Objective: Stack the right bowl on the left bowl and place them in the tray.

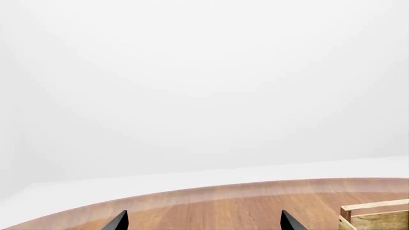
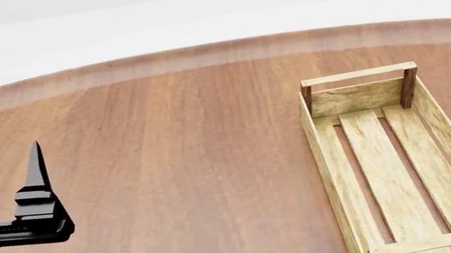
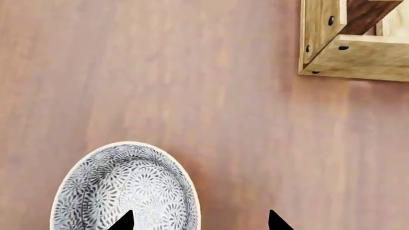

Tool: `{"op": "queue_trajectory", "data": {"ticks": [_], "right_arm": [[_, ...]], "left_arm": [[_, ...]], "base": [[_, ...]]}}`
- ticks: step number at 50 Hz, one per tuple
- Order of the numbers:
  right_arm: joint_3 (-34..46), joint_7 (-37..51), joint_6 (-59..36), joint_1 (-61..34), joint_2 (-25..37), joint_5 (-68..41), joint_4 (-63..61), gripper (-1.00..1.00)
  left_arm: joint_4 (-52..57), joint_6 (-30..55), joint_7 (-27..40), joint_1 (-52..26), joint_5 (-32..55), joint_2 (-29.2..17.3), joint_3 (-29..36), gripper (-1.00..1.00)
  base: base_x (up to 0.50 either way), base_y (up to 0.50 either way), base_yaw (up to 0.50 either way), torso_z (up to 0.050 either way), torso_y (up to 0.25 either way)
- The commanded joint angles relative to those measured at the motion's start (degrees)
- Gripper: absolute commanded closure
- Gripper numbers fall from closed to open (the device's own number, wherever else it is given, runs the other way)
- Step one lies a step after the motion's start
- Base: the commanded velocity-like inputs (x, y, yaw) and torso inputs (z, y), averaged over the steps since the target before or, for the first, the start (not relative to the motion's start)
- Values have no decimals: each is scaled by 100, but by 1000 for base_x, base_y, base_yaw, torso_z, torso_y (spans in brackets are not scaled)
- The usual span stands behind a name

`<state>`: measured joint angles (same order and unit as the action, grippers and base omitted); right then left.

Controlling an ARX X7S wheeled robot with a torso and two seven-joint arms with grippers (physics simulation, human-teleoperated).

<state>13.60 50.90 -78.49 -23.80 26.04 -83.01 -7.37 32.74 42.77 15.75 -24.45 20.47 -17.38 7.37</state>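
Bowl (image 3: pixel 124 189) on table (image 2: pixel 187 173), tray (image 2: pixel 395 167) nearby.
We see 1 patterned bowl under our right gripper (image 3: pixel 199 221), fingers spread; left gripper (image 1: pixel 203 221) likewise released, grasping nothing.

The wooden table (image 2: pixel 170 176) carries 1 tray (image 2: pixel 323 145) and 1 bowl (image 3: pixel 124 189).

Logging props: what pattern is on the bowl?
Grey-and-white floral print on the bowl, clearest in right wrist view.

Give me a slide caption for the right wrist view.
Open right hand above a patterned bowl on the wooden table, tray corner nearby.
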Motion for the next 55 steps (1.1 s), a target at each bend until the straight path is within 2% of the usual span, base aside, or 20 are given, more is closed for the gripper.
{"op": "queue_trajectory", "data": {"ticks": [1, 34, 35, 55], "right_arm": [[268, -393, 197, 14, -23, 324, 201, -100], [978, -1471, 810, 45, -120, 1197, 1104, -100], [981, -1472, 812, 45, -119, 1197, 1105, 100], [1093, -1586, 911, 12, -89, 1240, 1092, 100]], "left_arm": [[-6, -29, 14, 19, 26, -18, 3, -100], [93, 56, 108, -28, 104, -86, 24, -100], [93, 55, 110, -28, 106, -87, 25, -100], [60, 5, 134, -13, 135, -107, 52, -100]], "base": [[0, 0, 0, 0, 0], [0, 0, 0, 0, 0], [0, 0, 0, 0, 0], [0, 0, 0, 0, 0]]}}
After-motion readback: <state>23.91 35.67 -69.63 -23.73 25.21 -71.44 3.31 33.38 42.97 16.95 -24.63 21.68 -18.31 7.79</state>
